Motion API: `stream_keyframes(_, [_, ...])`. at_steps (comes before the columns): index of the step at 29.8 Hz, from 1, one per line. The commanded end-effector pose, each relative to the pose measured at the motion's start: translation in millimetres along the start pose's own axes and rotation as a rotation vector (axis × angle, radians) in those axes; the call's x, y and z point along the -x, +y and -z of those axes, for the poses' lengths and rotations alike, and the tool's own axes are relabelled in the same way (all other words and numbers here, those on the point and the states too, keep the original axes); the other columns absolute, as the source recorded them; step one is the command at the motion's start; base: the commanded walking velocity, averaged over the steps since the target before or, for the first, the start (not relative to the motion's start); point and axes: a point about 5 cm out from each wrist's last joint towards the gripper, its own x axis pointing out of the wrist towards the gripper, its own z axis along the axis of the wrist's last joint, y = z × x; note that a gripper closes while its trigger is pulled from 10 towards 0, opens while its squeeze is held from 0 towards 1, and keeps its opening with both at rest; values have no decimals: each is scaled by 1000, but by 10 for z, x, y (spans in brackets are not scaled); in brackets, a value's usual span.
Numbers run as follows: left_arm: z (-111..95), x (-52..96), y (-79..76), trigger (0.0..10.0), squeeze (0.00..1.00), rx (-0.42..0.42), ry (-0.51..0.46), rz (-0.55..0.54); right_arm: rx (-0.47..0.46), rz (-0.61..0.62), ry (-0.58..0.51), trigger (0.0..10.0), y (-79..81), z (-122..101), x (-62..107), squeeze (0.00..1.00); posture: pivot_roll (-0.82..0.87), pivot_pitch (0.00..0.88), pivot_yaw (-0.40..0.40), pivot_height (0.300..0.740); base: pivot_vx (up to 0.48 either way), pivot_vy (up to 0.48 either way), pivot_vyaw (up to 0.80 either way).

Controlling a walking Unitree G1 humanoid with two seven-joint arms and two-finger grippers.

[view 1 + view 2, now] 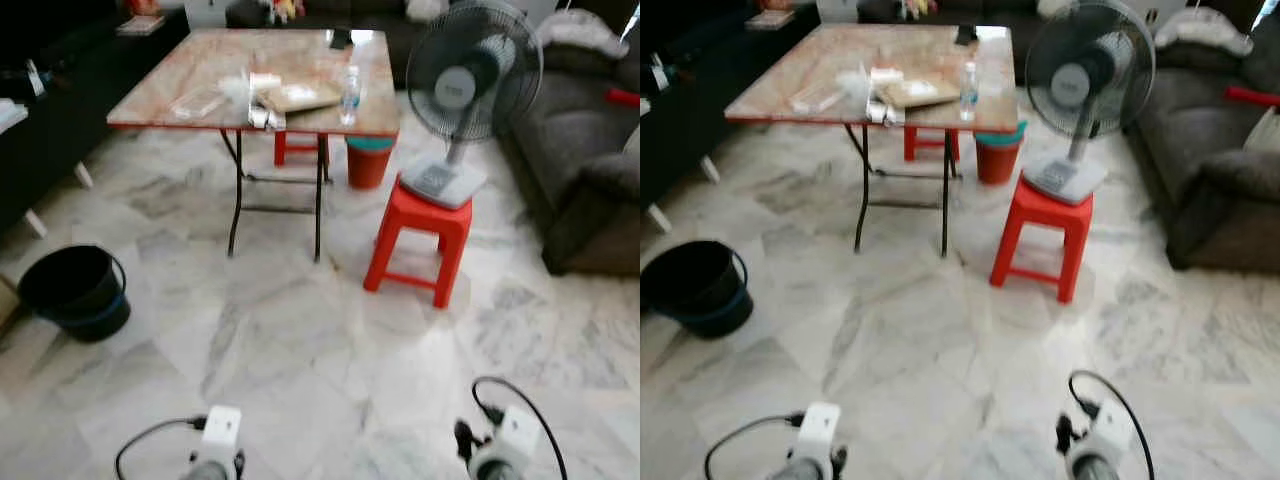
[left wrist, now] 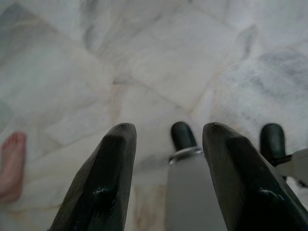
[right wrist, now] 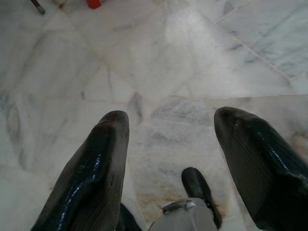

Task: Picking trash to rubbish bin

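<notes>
Marble floor under both empty, spread grippers: left gripper, right gripper; no legible writing.

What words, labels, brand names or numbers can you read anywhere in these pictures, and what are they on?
No text can be read.
Plastic bottle on the table: it has a label band, too blurred to read.
Fan on the red stool: hub and base show no legible marking.
Papers and wrappers on the table: no print can be made out.
Black bucket: no lettering visible.
</notes>
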Motion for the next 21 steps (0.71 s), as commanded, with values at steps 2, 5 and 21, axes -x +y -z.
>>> stream_keyframes(2, [-26,-6,25,10000,0,19,-4,-10,-1,-9,-16,10000,3,-40,-7,0,-129,32,-5,740,0,0,0])
stream_keyframes(5, [-24,-5,42,10000,0,26,-6,-17,-3,-6,-19,10000,-2,-42,-6,0,-132,34,-4,740,0,0,0])
stream_keyframes(21, [39,6,48,10000,0,24,17,-24,15,-17,-23,10000,10,-51,-8,0,-129,34,-7,740,393,0,425])
